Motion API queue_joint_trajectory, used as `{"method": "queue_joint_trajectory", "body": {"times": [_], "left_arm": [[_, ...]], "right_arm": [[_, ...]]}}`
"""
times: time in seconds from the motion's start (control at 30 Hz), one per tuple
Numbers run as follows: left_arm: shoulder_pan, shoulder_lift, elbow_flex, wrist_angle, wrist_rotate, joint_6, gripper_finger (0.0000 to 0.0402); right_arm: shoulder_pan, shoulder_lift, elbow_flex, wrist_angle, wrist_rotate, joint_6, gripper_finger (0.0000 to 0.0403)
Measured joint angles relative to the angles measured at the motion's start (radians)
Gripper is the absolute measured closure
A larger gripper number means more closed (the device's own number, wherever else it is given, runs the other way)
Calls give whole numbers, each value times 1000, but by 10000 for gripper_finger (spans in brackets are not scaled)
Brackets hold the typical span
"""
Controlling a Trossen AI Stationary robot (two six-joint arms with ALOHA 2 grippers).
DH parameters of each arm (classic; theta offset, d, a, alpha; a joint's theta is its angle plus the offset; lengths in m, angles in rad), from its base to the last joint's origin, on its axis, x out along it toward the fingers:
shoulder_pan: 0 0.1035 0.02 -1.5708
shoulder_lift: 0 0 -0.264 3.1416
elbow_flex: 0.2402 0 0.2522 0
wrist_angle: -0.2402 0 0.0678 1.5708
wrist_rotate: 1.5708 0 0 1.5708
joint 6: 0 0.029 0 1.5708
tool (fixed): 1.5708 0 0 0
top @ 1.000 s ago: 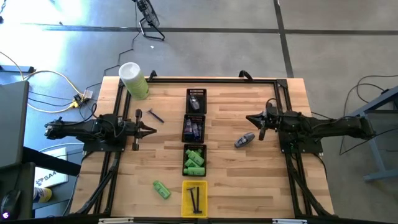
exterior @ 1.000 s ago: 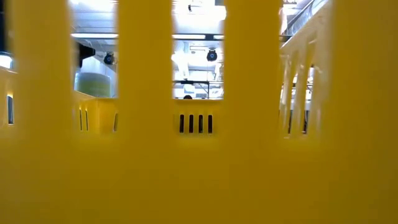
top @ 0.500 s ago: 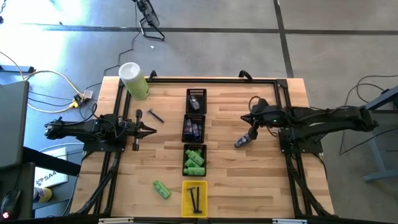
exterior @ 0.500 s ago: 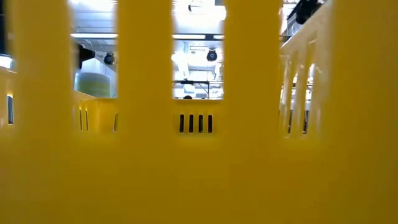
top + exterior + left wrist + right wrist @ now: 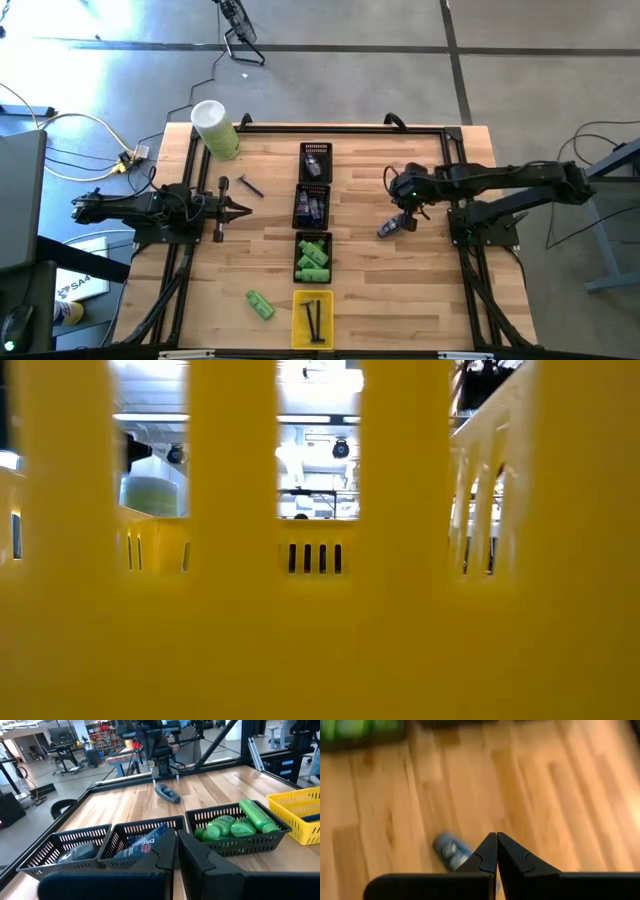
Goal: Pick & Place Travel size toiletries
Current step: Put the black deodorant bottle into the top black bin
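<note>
While its fingers were pressed together and held nothing, the right gripper [image 5: 408, 217] hung right of centre in the high view, just above a grey-blue oval piece [image 5: 391, 227] on bare wood, well clear of the table edge [image 5: 489, 180]. At mid-left the left gripper [image 5: 243, 209] waited shut and empty beside the column of baskets [image 5: 312, 206].

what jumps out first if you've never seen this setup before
A column of four small trays runs down the table's middle: three black ones and a yellow tray nearest the front edge. The right gripper, shut, hangs over a grey-blue oval piece lying loose on the wood. The left gripper, also shut, waits at the left side, and a big pale-green cylinder stands at the far-left corner.
</note>
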Motion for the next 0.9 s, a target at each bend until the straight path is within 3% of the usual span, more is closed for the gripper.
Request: {"method": "queue_joint_trajectory", "body": {"times": [0.23, 0.57, 0.9], "left_arm": [[0, 0, 0, 1, 0, 0, 387], [0, 0, 0, 2, 0, -4, 387], [0, 0, 2, -2, 0, -4, 387]], "right_arm": [[0, 63, 17, -105, -155, 3, 401], [-2, 114, 17, -91, -201, 29, 401], [0, 131, 16, -99, -148, 30, 396]]}}
